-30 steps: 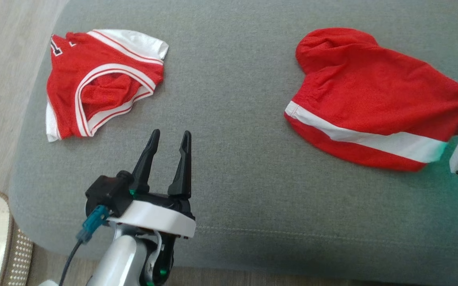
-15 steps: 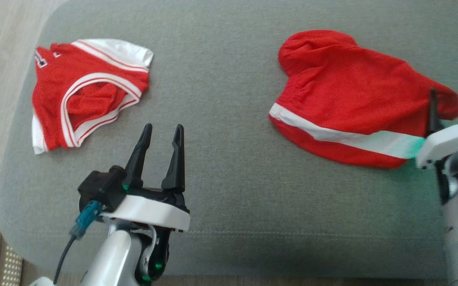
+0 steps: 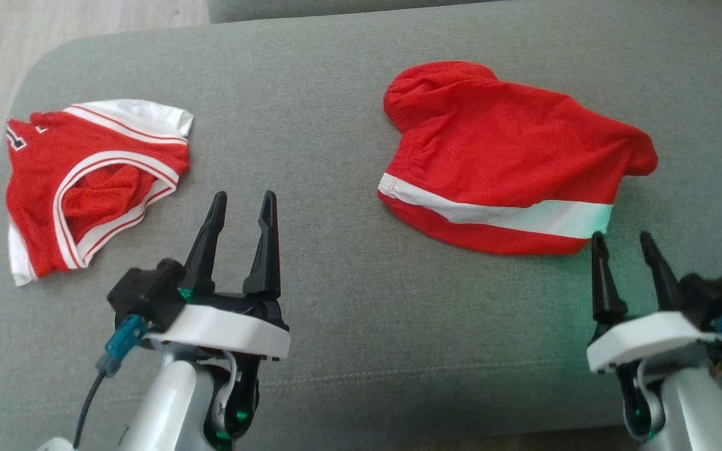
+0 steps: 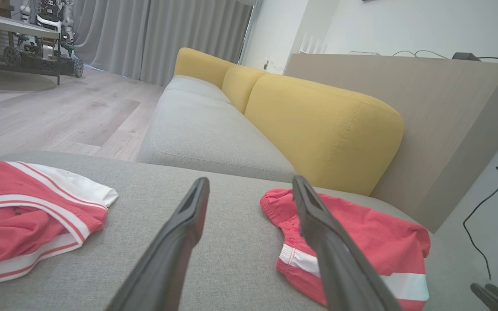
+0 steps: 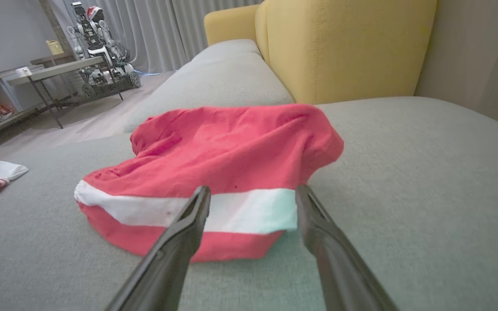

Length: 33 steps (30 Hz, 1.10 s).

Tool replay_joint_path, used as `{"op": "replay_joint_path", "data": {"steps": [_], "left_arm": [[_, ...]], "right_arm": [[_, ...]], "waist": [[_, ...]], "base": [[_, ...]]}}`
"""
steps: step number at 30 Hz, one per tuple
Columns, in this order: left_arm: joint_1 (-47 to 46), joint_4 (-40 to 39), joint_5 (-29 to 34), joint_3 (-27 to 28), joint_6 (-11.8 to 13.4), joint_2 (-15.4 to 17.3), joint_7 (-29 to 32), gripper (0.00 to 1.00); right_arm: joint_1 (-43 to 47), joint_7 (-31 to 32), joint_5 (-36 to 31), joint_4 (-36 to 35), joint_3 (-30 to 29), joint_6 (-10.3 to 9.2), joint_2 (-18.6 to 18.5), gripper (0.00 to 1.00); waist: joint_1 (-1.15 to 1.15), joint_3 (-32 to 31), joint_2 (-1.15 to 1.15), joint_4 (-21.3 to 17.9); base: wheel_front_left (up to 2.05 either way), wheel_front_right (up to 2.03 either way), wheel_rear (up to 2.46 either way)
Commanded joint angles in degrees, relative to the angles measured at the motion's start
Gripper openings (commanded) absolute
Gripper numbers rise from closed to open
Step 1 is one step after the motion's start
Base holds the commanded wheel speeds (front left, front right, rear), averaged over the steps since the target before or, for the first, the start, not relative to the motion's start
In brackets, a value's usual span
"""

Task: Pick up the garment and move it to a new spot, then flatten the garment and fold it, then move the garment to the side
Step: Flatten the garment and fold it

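Garment status: red mesh garment with a broad white band (image 3: 511,156) lies rumpled on the grey fabric sofa cushion (image 3: 336,113), right of centre and well in from every edge. Far-left lobe and right end are bunched; the lower hem looks doubled under.

Right fingers (image 3: 600,282): spread wide, holding nothing, tips just beside the near-right end of the white band. No contact that I can make out.

Left fingers (image 3: 205,241): also spread wide and empty, over bare cushion between this garment and a red-and-white trimmed jersey (image 3: 85,181) at the far left.

Judgement: flattening is not yet done.

Risks from here:
- Cloth lies in more than one layer. A shallow pinch at the band may lift only the top layer, so the piece twists rather than opens.
- A deep pinch could catch the cushion cover along with the mesh.
- Open mesh may snag on a fingertip and trail on release, undoing any smoothing.
- One-sided pull would drag the whole piece across the cushion, since nothing anchors the far end.
- Left fingers sit nearer the jersey than this garment; a reach to the wrong item is possible.
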Motion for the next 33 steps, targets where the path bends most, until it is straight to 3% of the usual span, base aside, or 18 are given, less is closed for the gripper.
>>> {"op": "replay_joint_path", "data": {"steps": [1,12,24,33], "left_arm": [[-1.74,-1.76,-0.1,2.26,-0.21,0.14,-0.44,1.0],[-3.64,3.21,-0.57,0.65,-1.44,0.14,-0.44,1.0],[-19.09,26.19,-0.76,-6.84,-4.9,0.14,-0.44,1.0],[-28.7,38.77,-1.76,-11.29,-7.12,0.14,-0.44,1.0]], "right_arm": [[-0.74,-0.56,0.38,-2.36,1.61,-0.01,0.09,1.0],[-1.38,-0.57,0.63,-4.21,1.94,-0.01,0.49,1.0],[-3.49,-0.57,1.25,-4.63,2.8,-0.01,0.62,1.0],[-4.8,-0.58,1.98,-4.7,3.07,-0.01,0.67,1.0]], "waist": [[0.0,0.06,0.0,-0.46],[0.0,1.85,0.0,-3.18],[0.0,6.88,0.0,-8.93],[0.0,9.01,0.0,-11.79]], "base": [[0.0,0.0,0.0],[0.0,0.0,0.0],[0.0,0.0,0.0],[0.0,0.0,0.0]]}}
